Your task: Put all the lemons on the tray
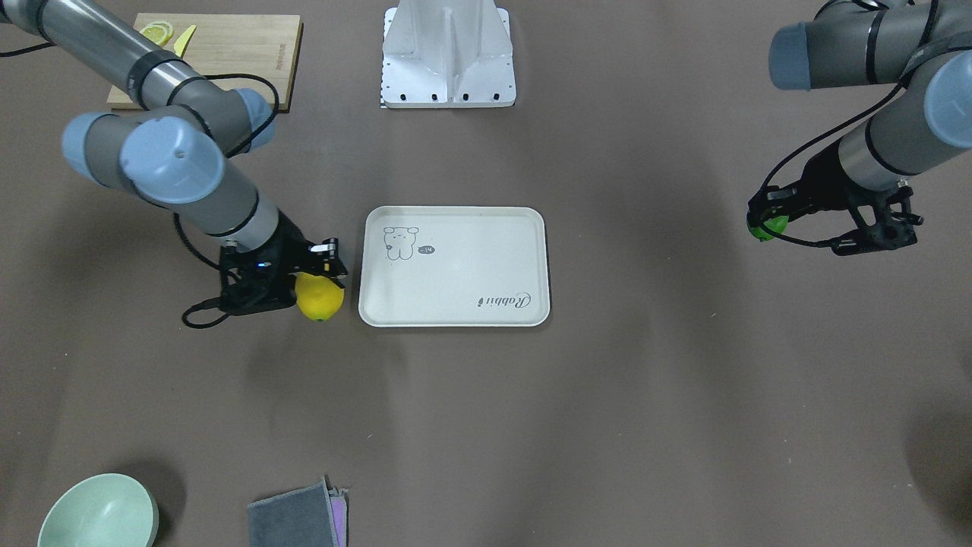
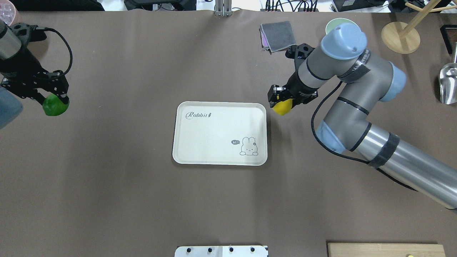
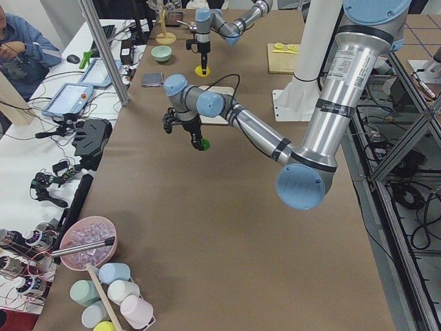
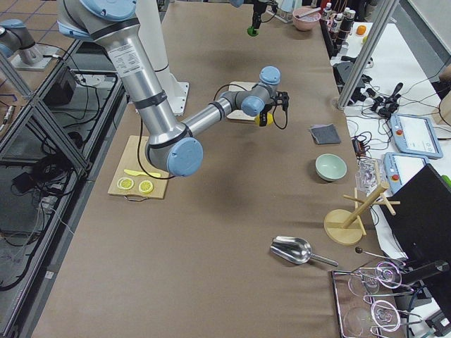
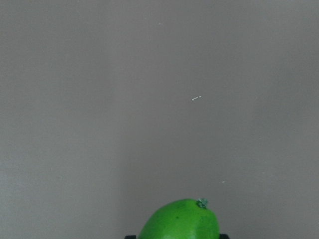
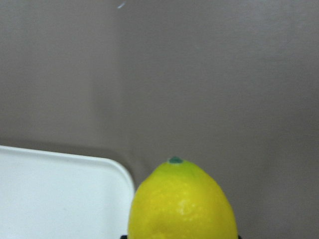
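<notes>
The off-white tray (image 2: 200,134) with the rabbit drawing lies at the table's middle, with nothing on it; it also shows in the front view (image 1: 471,266). My right gripper (image 2: 282,101) is shut on the yellow lemon (image 2: 282,106) and holds it above the table just beside the tray's far right corner; the lemon shows in the front view (image 1: 319,298) and the right wrist view (image 6: 182,204). My left gripper (image 2: 53,100) is shut on the green lemon (image 2: 55,106) far to the tray's left; it shows in the front view (image 1: 768,226) and the left wrist view (image 5: 180,220).
A wooden cutting board (image 1: 228,53) with lemon slices (image 1: 157,33) lies near the robot's base on its right. A green bowl (image 1: 99,513) and a grey cloth (image 1: 298,516) lie at the far edge. A wooden stand (image 2: 400,33) and a metal scoop (image 2: 448,84) are at the far right.
</notes>
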